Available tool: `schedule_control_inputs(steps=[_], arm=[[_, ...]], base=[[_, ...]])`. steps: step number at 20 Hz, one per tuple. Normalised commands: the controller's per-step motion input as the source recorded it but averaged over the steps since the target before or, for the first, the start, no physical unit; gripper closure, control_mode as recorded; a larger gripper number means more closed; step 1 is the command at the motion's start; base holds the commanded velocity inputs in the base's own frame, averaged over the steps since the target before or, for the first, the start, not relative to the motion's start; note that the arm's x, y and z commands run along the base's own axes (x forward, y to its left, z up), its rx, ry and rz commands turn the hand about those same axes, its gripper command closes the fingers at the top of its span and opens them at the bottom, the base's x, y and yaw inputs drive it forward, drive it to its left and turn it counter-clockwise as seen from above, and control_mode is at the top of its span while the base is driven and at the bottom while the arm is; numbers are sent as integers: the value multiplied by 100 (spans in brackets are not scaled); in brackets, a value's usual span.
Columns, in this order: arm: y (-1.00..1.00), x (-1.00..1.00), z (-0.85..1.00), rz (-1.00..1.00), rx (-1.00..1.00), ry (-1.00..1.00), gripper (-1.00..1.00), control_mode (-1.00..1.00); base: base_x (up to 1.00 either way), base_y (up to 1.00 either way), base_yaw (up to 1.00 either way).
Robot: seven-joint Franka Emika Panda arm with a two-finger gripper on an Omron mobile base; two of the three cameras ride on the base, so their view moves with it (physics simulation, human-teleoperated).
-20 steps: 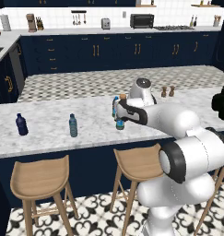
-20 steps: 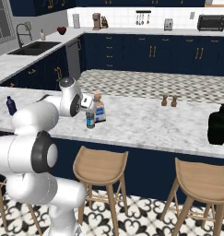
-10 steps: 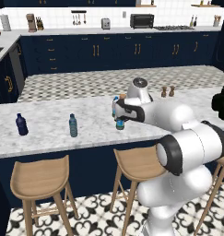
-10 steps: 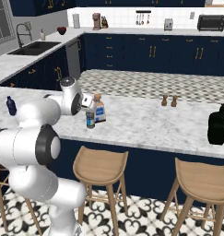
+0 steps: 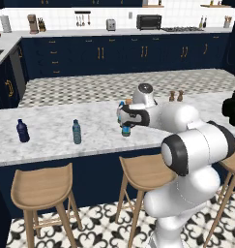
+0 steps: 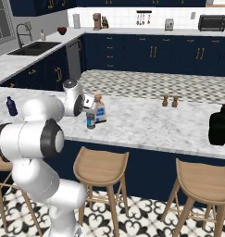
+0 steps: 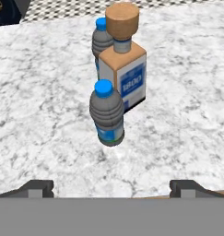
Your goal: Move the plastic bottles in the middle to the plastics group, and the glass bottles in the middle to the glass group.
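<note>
Left base view: I see my gripper [image 5: 123, 118] at the counter's [image 5: 51, 140] middle cluster, above a water bottle [image 5: 125, 131]; navy bottle [image 5: 22, 131] and teal bottle [image 5: 77, 132] stand far left, black bottle [image 5: 233, 107] far right. Right base view: glass bottle [image 6: 100, 109] just behind the water bottle. Hand view: fingers [image 7: 37, 188] spread wide, grasping nothing; near water bottle centred, second water bottle [image 7: 102, 42] behind the glass bottle.

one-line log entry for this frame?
phase: approach | gripper: open, empty | target: near water bottle upright | glass bottle behind it
</note>
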Motion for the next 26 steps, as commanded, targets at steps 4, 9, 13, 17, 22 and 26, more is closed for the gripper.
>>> schedule_control_inputs(steps=[4,9,13,17,22,26], arm=[[0,21,0,3,0,3,-100,-100],[0,19,-1,2,0,6,-100,-100],[-3,16,-7,0,0,6,-100,-100],[0,19,-10,0,0,2,-100,-100],[0,20,-15,0,0,3,-100,-100],[0,20,-19,0,-1,2,-100,-100]], base=[[0,0,0],[0,0,0],[0,0,0],[0,0,0],[0,0,0],[0,0,0]])
